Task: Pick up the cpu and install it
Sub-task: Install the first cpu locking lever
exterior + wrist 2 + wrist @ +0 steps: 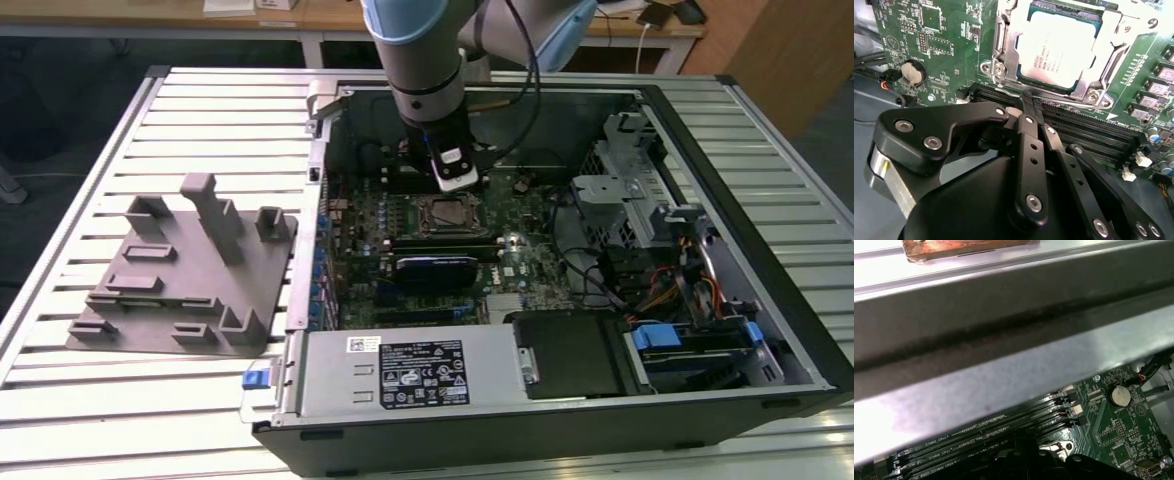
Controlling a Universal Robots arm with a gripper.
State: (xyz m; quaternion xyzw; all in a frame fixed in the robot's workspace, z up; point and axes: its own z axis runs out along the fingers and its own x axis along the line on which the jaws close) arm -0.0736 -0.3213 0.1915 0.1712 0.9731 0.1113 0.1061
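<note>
Closest up in the second wrist view, the gripper [1026, 102] has its black fingers [1030, 150] pinched together with nothing between them, tips hovering right over the RAM slots [1089, 132]. Just past the tips sits the cpu [1056, 52], already lying in the socket [1004, 60] with the metal frame around its edges. That same view also catches the coin battery [912, 72] off to the side on the green board [944, 30].

The first wrist view gives none of the cpu; a grey case wall [1004, 355] blocks most of it, with the slots and the battery [1119, 396] peeking out under it.

Further back, the exterior view has the whole open case [747, 250] on a slatted table [80, 400], arm [420, 60] reaching down inside just above the socket [447, 213]. The power supply [400, 372] sits along the near edge, and a grey fixture [180, 280] stands to the exterior view's left.
</note>
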